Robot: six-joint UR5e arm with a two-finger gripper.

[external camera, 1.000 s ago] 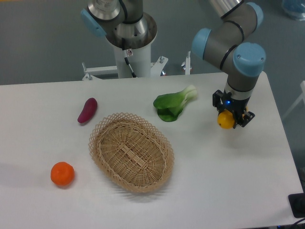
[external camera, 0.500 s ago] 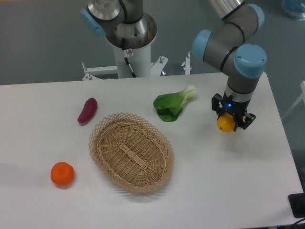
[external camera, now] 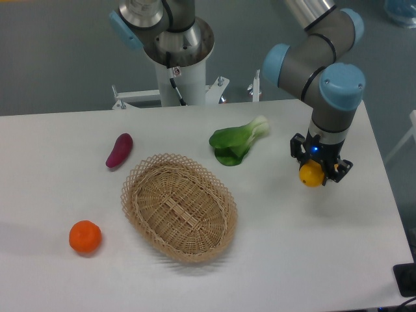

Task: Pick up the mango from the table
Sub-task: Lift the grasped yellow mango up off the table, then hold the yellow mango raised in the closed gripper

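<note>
The mango (external camera: 311, 175), a small smooth yellow fruit, sits between the black fingers of my gripper (external camera: 313, 173) at the right side of the white table (external camera: 312, 260). The gripper points straight down and is shut on the mango. A faint shadow lies on the tabletop just under and to the right of the fruit, and the mango is well off the surface. The fingers hide the mango's upper part.
A woven wicker basket (external camera: 179, 207) stands at the table's middle. A green leafy vegetable (external camera: 237, 142) lies left of the gripper. A purple eggplant (external camera: 119, 150) lies at the back left and a round orange fruit (external camera: 85, 236) at the front left. The arm's base column (external camera: 175, 62) rises behind the table.
The gripper, holding the mango, has shifted a little to the right and toward the front of the table. Nothing else has moved.
</note>
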